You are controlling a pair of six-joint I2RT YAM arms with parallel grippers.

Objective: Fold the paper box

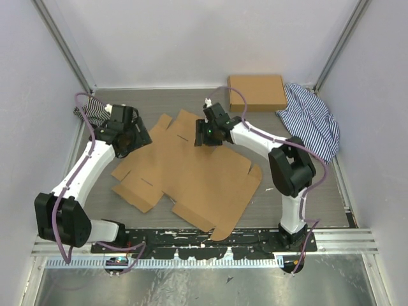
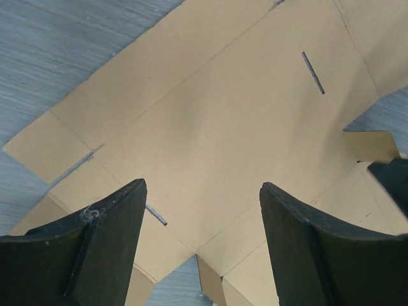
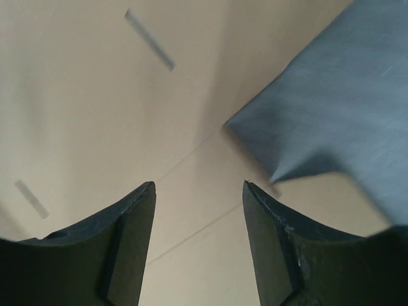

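The paper box point(image 1: 191, 175) lies as a flat brown die-cut sheet with flaps, slits and creases in the middle of the table. My left gripper point(image 1: 136, 139) hovers at the sheet's left edge, jaws open and empty; its wrist view looks down on the sheet point(image 2: 223, 127) between the fingers point(image 2: 115, 236). My right gripper point(image 1: 205, 132) stands over the sheet's far edge, jaws open with nothing between them; that wrist view shows the cardboard point(image 3: 95, 115) and a notch of bare table beside it.
A ready-made brown cardboard box point(image 1: 257, 92) sits at the back. A striped cloth point(image 1: 312, 121) lies at the back right, another striped cloth point(image 1: 92, 111) at the back left behind the left arm. White walls close in three sides.
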